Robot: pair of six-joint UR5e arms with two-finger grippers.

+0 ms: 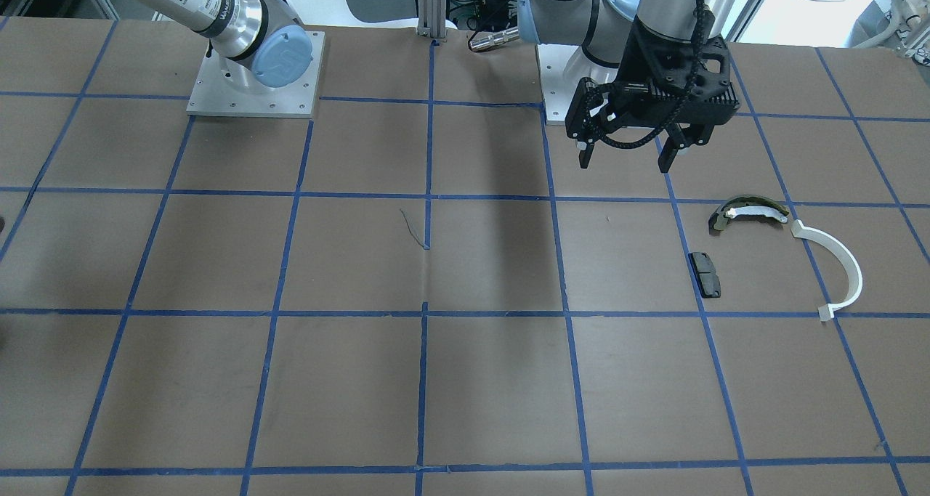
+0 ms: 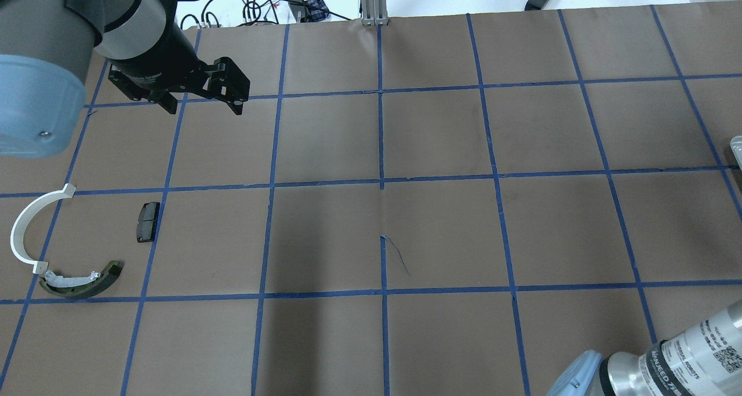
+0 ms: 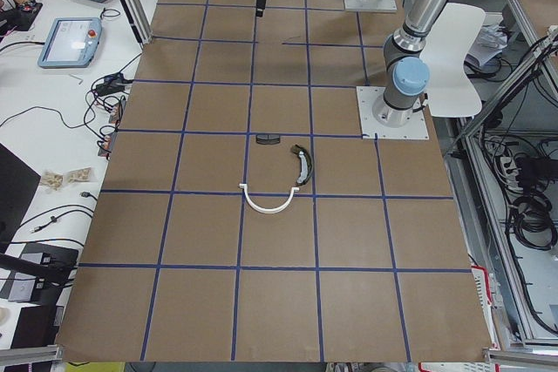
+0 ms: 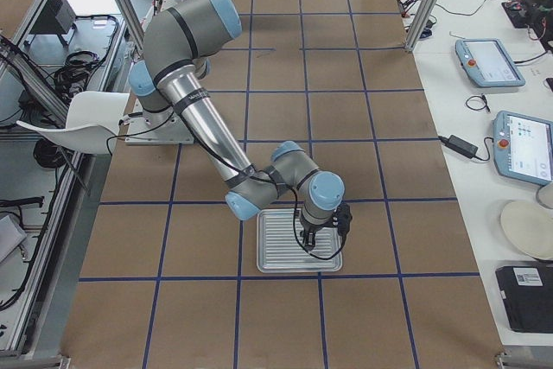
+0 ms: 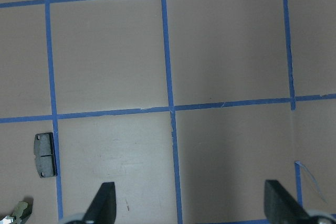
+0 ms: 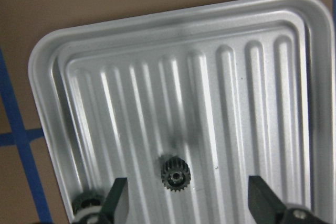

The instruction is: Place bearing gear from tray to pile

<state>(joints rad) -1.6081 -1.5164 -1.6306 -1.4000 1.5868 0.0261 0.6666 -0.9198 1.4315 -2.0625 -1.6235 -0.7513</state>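
Note:
A small dark bearing gear (image 6: pixel 175 174) lies on the ribbed metal tray (image 6: pixel 252 77). My right gripper (image 6: pixel 189 204) hangs just above it, open, with the gear between the fingers' lines. In the exterior right view the right gripper (image 4: pixel 320 238) is over the tray (image 4: pixel 276 258). The pile is a black pad (image 2: pixel 147 221), an olive-and-white shoe (image 2: pixel 81 280) and a white half-ring arc (image 2: pixel 23 228). My left gripper (image 2: pixel 203 101) is open and empty, high above the table beyond the pile.
A second small gear-like part (image 6: pixel 86 203) sits at the tray's lower left corner, partly hidden by a finger. The tray's edge (image 2: pixel 736 148) just shows at the overhead view's right side. The left arm's base plate (image 1: pixel 559 104) stands behind the pile.

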